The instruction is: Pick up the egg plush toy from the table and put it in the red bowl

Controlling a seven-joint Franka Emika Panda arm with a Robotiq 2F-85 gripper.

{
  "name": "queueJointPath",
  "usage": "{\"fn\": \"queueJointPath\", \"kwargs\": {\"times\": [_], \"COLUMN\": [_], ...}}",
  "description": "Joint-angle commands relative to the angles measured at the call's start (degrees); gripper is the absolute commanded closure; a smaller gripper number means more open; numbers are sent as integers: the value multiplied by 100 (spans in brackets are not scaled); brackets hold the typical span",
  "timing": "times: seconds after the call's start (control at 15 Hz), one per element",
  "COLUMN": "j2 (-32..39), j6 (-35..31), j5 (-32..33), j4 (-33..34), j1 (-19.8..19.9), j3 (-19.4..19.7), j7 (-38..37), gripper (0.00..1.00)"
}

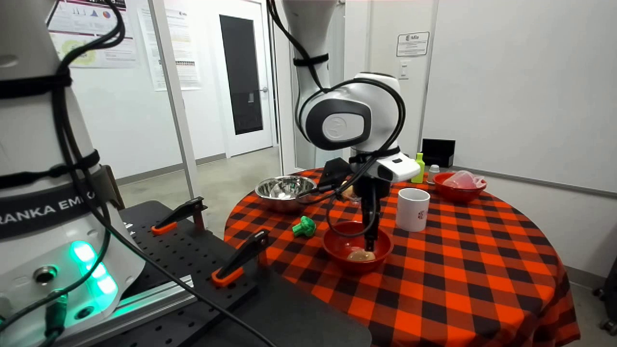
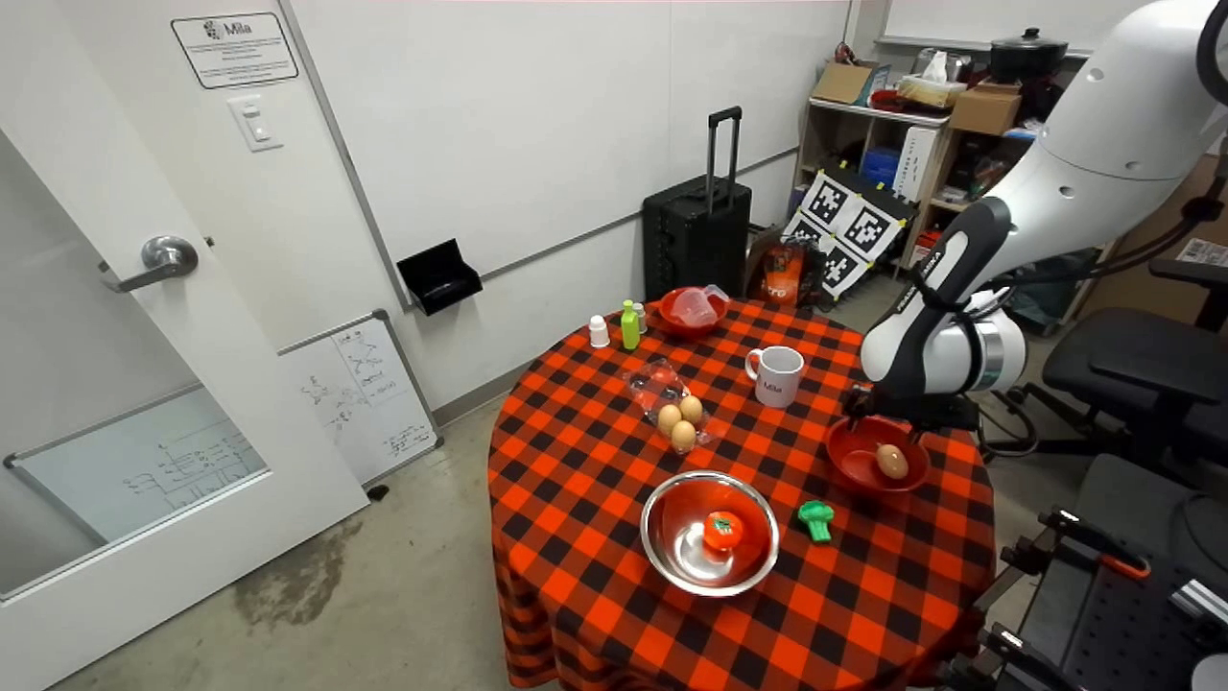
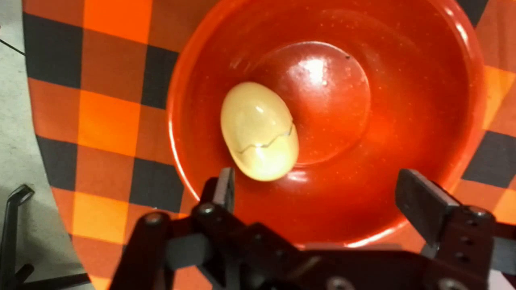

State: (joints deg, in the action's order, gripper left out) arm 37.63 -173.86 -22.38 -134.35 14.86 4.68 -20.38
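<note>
The end effector (image 3: 316,177) is hanging spread and empty, while the egg (image 3: 260,131) is resting in the red bowl (image 3: 411,121) beneath it, so placing is looking complete, with only retreat seemingly remaining.

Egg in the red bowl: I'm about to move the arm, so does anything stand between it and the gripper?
Nothing visible does. In the wrist view, no object shows between the open gripper and the egg, which already lies inside the red bowl.

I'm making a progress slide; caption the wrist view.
Open gripper over the red bowl, a zigzag-seamed toy egg lying inside, checked tablecloth beneath.
</note>
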Motion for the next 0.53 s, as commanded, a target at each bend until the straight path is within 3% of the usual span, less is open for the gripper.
{"fn": "queueJointPath", "kwargs": {"times": [0.0,0.33,0.47], "j2": [-738,-1550,-1828], "j6": [-340,-202,113], "j5": [-106,41,65], "j4": [-578,-927,-966], "j1": [-109,359,702], "j3": [-25,-746,-1207], "j7": [36,692,1161], "gripper": [0,0,0]}}
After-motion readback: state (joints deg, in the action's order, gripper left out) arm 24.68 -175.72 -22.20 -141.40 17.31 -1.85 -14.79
